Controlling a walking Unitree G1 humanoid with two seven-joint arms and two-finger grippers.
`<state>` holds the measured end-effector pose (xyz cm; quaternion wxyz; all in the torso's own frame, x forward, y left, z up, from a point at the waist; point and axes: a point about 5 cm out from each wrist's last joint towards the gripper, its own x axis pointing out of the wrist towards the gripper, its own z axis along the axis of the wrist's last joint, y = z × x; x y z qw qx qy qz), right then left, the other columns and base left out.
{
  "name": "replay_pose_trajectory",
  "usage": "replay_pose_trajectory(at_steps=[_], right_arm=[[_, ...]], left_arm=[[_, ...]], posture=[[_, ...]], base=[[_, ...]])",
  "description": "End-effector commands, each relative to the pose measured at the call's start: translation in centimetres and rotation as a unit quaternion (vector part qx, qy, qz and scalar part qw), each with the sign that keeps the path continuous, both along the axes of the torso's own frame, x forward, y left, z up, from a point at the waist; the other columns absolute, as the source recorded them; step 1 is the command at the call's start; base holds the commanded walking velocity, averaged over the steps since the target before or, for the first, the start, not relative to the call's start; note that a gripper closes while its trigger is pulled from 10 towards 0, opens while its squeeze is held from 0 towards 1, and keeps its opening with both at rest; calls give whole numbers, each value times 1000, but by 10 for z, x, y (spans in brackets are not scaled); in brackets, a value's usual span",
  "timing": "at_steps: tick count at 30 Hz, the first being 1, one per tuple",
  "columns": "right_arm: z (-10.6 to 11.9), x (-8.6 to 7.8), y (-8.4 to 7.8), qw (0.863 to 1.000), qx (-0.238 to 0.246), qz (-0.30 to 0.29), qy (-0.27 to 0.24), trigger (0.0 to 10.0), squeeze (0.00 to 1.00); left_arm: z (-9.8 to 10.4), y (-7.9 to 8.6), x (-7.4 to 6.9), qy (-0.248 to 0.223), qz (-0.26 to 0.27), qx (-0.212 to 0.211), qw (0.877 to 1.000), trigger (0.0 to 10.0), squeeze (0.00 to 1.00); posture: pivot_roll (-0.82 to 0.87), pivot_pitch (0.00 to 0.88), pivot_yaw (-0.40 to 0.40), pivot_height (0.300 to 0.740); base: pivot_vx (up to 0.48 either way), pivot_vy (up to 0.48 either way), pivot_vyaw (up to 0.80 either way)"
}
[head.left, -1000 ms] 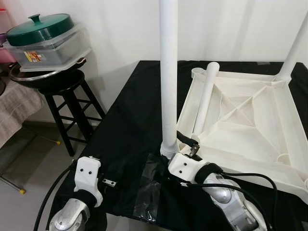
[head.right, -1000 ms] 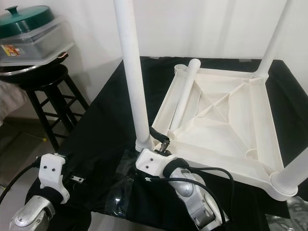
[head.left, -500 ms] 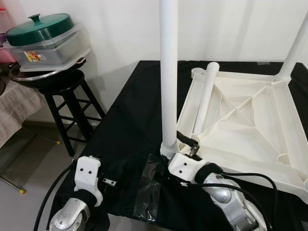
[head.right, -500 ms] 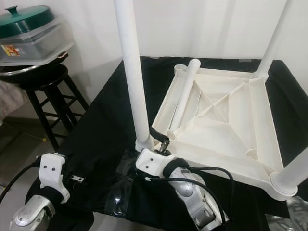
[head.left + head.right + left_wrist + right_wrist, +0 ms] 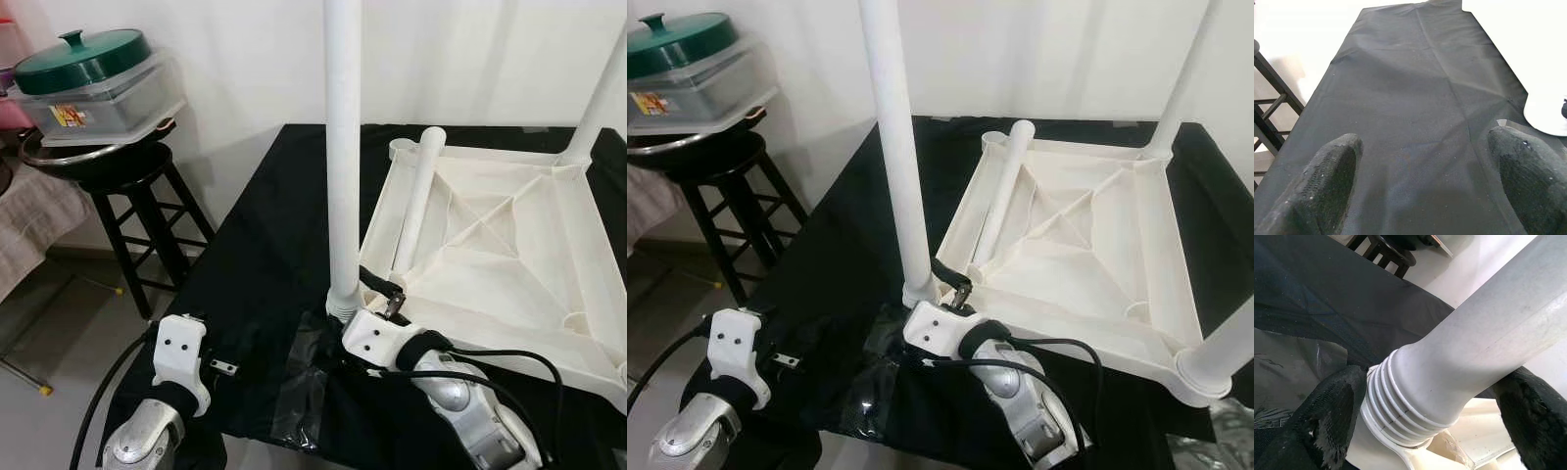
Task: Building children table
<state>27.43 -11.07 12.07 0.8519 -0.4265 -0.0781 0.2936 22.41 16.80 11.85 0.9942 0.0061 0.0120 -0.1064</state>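
The right gripper [image 5: 1420, 401] stands open around the ribbed base of an upright white table leg [image 5: 343, 157], at the near corner of the upturned white tabletop [image 5: 509, 245]. Left of that leg, the left gripper [image 5: 1420, 186] hovers with fingers spread over the black cloth [image 5: 255, 245].

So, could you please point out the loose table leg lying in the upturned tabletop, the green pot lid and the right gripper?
loose table leg [image 5: 416, 201], left eye view, middle of its shaft.
green pot lid [image 5: 83, 59], left eye view, its domed top.
right gripper [image 5: 1425, 416], right wrist view, midway between its fingertips, at the upright leg's ribbed base.
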Motion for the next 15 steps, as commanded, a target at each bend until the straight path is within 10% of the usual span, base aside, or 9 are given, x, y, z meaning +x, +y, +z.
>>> replay_pose_trajectory(at_steps=[1, 15], right_arm=[[-5, -6, 14, 999, -13, 45, 3, 10000, 0], [-9, -6, 13, 999, -14, 44, 4, 10000, 0]], left_arm=[[-4, 4, 0, 6, 9, -3, 1000, 10000, 0], [-8, 2, 0, 10, 6, -4, 1000, 10000, 0]], posture=[[7, 31, 67, 740], [-6, 1, 67, 740]], base=[[0, 0, 0], [0, 0, 0]])
